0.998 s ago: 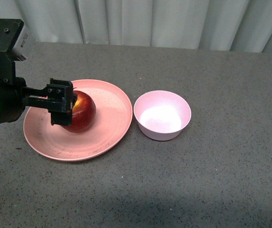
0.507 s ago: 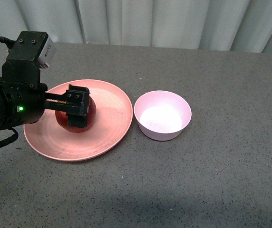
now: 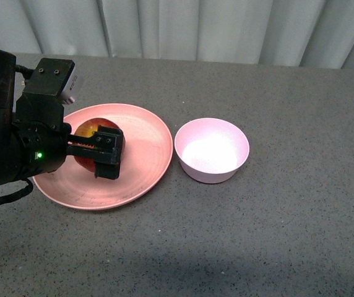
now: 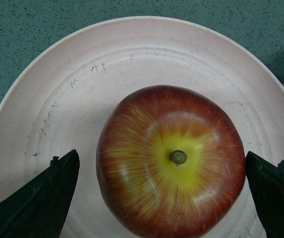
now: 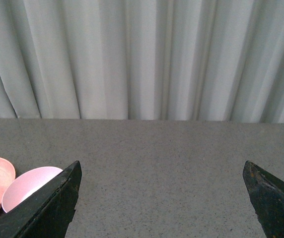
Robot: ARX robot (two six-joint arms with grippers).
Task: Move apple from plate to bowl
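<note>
Just beside plate (image 3: pixel 146 162), bowl (image 3: pixel 211 150); tool (image 3: pixel 103 148) astride apple (image 3: pixel 86 131)

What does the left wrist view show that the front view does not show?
Only the left wrist view: the stem of the apple, and the fingers of the open left gripper on either side of it. Only the front view: the whole empty bowl to the right of the plate, and the left arm. Both: the apple lying on the plate.

Grey table (image 3: pixel 276 235) w/ plate (image 3: pixel 146 154) & bowl (image 3: pixel 211 151)
</note>
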